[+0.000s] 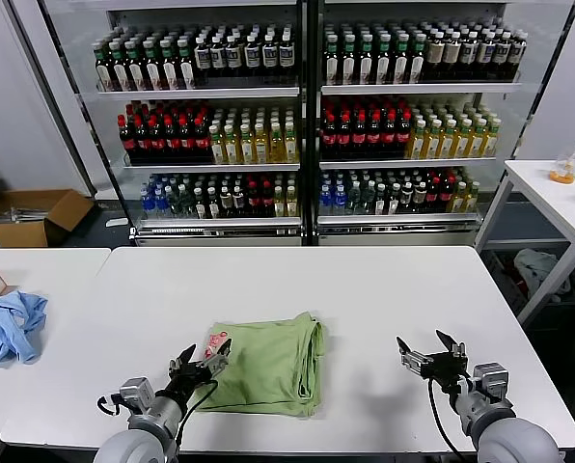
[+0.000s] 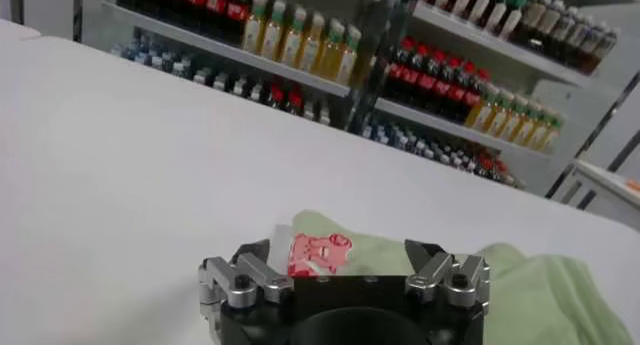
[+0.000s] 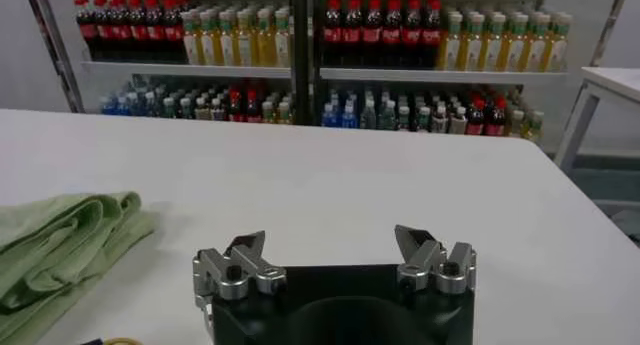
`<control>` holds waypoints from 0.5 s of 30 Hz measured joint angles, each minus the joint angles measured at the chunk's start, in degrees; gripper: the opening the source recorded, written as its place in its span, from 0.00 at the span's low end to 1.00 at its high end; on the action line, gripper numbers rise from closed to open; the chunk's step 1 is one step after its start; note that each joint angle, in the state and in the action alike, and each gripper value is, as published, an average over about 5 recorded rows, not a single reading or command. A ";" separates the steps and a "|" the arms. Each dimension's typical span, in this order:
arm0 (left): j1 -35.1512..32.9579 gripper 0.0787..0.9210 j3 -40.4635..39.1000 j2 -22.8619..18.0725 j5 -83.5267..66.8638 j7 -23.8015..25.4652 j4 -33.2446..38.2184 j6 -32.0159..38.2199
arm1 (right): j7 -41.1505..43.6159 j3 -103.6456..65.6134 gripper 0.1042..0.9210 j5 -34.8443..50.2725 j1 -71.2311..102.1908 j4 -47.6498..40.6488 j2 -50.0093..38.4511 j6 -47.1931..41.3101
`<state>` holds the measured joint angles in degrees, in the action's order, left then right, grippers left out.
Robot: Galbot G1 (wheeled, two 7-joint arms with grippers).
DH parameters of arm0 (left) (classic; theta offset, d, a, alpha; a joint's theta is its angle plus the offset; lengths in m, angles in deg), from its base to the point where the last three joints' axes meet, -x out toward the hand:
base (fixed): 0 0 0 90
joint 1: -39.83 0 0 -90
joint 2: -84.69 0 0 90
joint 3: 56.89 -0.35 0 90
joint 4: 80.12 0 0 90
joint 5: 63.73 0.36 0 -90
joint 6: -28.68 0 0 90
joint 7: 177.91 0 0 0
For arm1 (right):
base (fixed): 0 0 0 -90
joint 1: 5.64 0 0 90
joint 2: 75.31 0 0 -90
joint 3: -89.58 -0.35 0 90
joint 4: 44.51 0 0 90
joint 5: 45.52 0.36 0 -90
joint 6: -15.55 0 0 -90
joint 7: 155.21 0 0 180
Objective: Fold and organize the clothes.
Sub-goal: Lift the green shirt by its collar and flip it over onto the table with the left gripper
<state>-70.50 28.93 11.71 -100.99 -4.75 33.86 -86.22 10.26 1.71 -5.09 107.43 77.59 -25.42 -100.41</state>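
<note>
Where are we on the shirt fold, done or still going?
Mostly done: the green polo shirt lies as a compact folded stack on the white table, red print at its left edge. Nothing is in hand: the left gripper is open at that edge, the right gripper open over bare table. Possibly left: final tidying or placement.

White counter (image 1: 365,289); glass-fronted shelving (image 1: 307,116) stocked with bottled drinks behind; second white table (image 1: 558,198) at right; open cardboard box (image 1: 37,214) on dark floor.
</note>
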 measured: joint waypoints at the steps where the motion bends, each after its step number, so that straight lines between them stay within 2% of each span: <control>1: 0.05 0.88 -0.18 -0.07 0.32 0.10 -0.27 -0.13 | 0.00 -0.05 0.88 0.00 0.04 0.06 0.02 0.00; 5: 0.34 0.88 -0.60 -0.17 1.08 0.36 -1.42 -0.54 | -0.02 -0.42 0.88 0.00 0.36 0.28 0.04 0.00; 8: 0.30 0.84 -0.67 -0.11 1.23 0.60 -2.04 -0.72 | -0.02 -0.71 0.88 0.00 0.60 0.35 -0.01 0.00; 15: -0.32 0.60 -0.66 -0.43 -0.12 1.47 -2.23 -0.94 | -0.05 -1.00 0.88 0.02 0.60 0.59 -0.06 0.01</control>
<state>-70.82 28.27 11.27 -101.11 -3.29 31.63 -87.16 10.21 0.71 -5.07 108.03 78.19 -25.48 -100.40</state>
